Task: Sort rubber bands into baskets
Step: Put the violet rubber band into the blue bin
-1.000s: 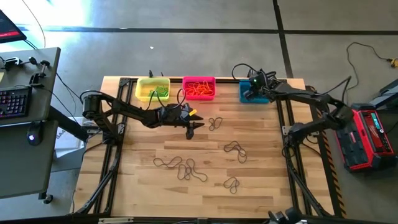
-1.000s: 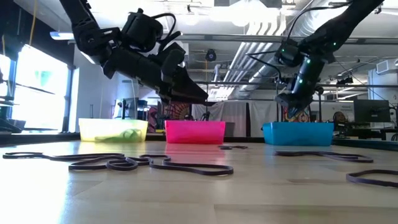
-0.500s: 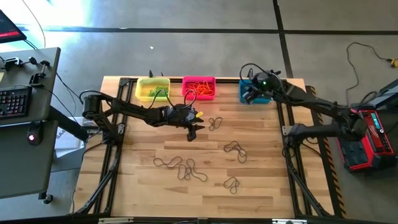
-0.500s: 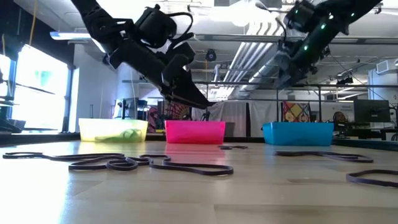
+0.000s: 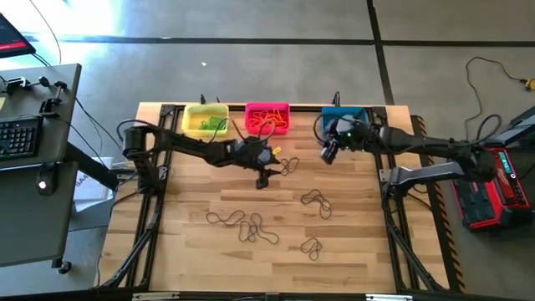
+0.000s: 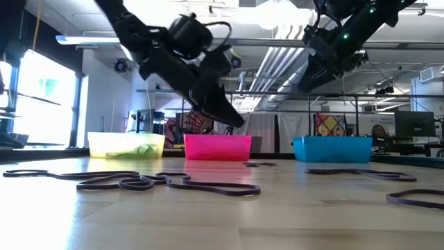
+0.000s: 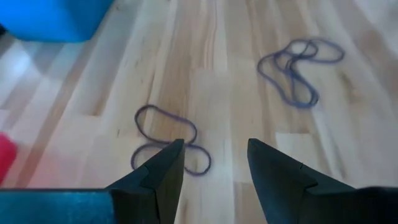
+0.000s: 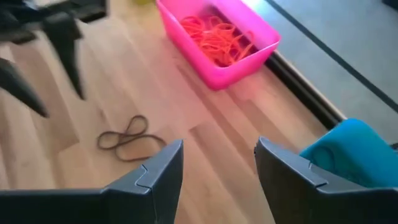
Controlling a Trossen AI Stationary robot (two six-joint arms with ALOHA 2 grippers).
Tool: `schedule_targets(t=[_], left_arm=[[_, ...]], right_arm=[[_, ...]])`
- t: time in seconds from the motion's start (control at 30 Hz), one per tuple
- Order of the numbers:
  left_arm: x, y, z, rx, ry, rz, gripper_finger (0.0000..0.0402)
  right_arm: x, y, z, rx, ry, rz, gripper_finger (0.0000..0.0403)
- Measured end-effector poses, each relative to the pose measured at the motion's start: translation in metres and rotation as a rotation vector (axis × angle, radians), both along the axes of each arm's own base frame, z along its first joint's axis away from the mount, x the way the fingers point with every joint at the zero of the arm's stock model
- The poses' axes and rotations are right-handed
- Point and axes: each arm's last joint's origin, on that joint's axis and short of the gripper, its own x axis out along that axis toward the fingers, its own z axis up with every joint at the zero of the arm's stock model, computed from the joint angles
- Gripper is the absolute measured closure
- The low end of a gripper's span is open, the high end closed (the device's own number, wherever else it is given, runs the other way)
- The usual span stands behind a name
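From above, three baskets line the table's far edge: the yellow basket (image 5: 205, 120), the pink basket (image 5: 267, 118) holding orange rubber bands, and the teal basket (image 5: 341, 117). The left gripper (image 5: 262, 177) hangs on the near side of the pink basket, just beside a dark band (image 5: 289, 165); the right gripper (image 5: 328, 154) sits on the near side of the teal basket, and more dark bands (image 5: 249, 226) lie well nearer the front, well apart from the pink basket. In the low view both grippers hover clear of the table, only the left one above the pink basket (image 6: 217, 147), with dark bands (image 6: 166, 184) flat on the wood in front of it. The left wrist view shows the left gripper (image 7: 214, 162) partly open and empty over a dark looped band (image 7: 166, 138), the teal basket (image 7: 53, 17) beyond. The right wrist view shows the right gripper (image 8: 217, 162) likewise parted and carrying nothing, with the same dark band (image 8: 127, 138) between it and the pink basket (image 8: 217, 38). The risk, as I judge it: both arms look aimed at this one band near the pink basket, so they could collide, and a thin flat loop may slip from closing fingertips or be nudged aside.
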Motion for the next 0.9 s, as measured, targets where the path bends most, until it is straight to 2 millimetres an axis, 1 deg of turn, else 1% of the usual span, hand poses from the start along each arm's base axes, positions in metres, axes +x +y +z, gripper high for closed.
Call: schedule_targets(t=[0.23, 0.3, 0.37, 0.47, 0.53, 0.67, 0.9], left_arm=[[0.024, 0.004, -0.010, 0.127, 0.022, -0.090, 0.0232], [0.029, 0.005, -0.017, 0.138, 0.042, -0.120, 0.0232], [0.036, 0.007, -0.024, 0.113, 0.057, -0.155, 0.0232], [0.045, 0.011, -0.036, 0.097, 0.080, -0.144, 0.0232], [0.051, 0.015, -0.042, 0.117, 0.108, -0.110, 0.0232], [0.056, 0.024, -0.054, 0.127, 0.168, -0.061, 0.0232], [0.054, 0.026, -0.058, 0.086, 0.227, -0.066, 0.0236]], right_arm=[[0.002, 0.014, -0.003, 0.021, 0.028, 0.029, 0.0214], [0.003, 0.017, -0.003, 0.023, 0.028, 0.041, 0.0214], [0.004, 0.020, -0.003, 0.023, 0.028, 0.056, 0.0214], [0.005, 0.024, -0.003, 0.022, 0.026, 0.078, 0.0214], [0.006, 0.026, -0.002, 0.019, 0.014, 0.088, 0.0214], [0.008, 0.031, -0.002, 0.016, 0.012, 0.107, 0.0214], [0.009, 0.033, -0.001, 0.000, 0.009, 0.112, 0.0214]])
